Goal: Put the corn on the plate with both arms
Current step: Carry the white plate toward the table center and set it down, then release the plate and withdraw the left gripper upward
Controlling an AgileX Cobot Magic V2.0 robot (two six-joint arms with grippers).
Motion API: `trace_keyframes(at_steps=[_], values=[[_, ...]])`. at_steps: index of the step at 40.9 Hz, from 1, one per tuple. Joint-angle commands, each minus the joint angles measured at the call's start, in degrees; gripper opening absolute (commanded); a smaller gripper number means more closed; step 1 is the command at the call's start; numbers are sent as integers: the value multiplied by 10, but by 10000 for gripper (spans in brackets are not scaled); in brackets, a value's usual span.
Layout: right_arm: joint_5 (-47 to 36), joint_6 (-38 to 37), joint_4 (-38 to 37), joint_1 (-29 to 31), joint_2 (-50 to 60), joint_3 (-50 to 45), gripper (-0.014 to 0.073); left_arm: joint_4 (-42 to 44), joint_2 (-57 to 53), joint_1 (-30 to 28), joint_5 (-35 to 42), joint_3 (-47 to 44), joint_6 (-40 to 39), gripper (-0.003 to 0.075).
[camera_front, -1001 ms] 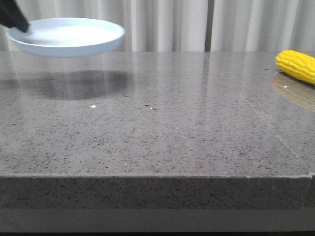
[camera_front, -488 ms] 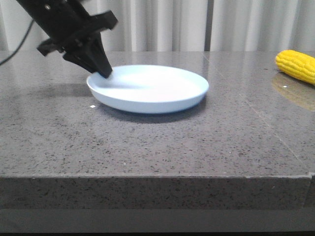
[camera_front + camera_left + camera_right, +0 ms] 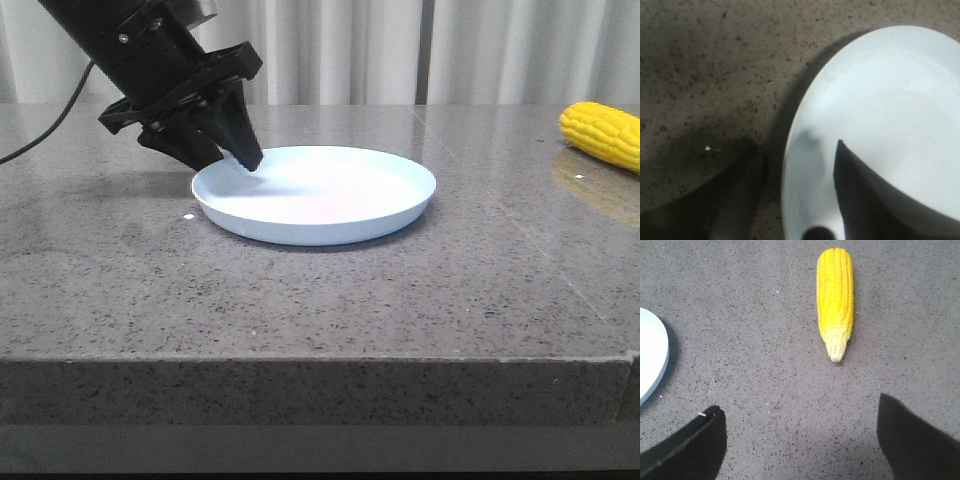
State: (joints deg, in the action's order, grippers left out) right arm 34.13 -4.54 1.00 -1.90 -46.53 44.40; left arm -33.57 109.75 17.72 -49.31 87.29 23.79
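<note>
L gripper [image 3: 232, 150]: fingers straddle plate rim, one inside, one outside; whether it's clamped, can't tell.
R gripper [image 3: 800, 440]: spread wide, nothing btwn fingers, above table.
Plate [image 3: 330, 205]: flat on table [image 3: 300, 300], rim at L gripper tips.
Corn [image 3: 835, 300]: on table ahead of R gripper, tapered end toward it, well apart from plate.

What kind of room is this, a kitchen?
Probably a robot test setup, not a kitchen: a bare speckled stone table, plain pale curtains behind, and only a plate and corn.
</note>
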Motion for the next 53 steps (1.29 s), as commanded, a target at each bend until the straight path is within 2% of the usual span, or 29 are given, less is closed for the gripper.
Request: trace_keyframes(at_steps=[1,7,11,14,19,22,28,32,43,53], values=[[-38,1,-6,0,1,15,636,1,-47,3,15,17,2,452],[-38,1,-6,0,1,15,636,43,-96,8,5,17,2,451],[-38,1,-6,0,1,15,636,100,-143,29,-15,17,-17,451],[-38,1,-6,0,1,15,636,158,-178,64,-32,17,-53,451],[-38,1,-6,0,1,15,636,300,-237,142,-67,15,-132,451],[-38,1,-6,0,1,15,636,349,-275,186,-64,1,-180,451],[-38,1,-6,0,1,15,636,352,-372,246,-15,-71,-213,451],[-38,1,-6,0,1,15,636,352,-439,267,18,-133,-233,451],[-38,1,-6,0,1,15,636,349,-595,273,49,-279,-254,451],[-38,1,-6,0,1,15,636,352,-663,273,57,-331,-254,451]])
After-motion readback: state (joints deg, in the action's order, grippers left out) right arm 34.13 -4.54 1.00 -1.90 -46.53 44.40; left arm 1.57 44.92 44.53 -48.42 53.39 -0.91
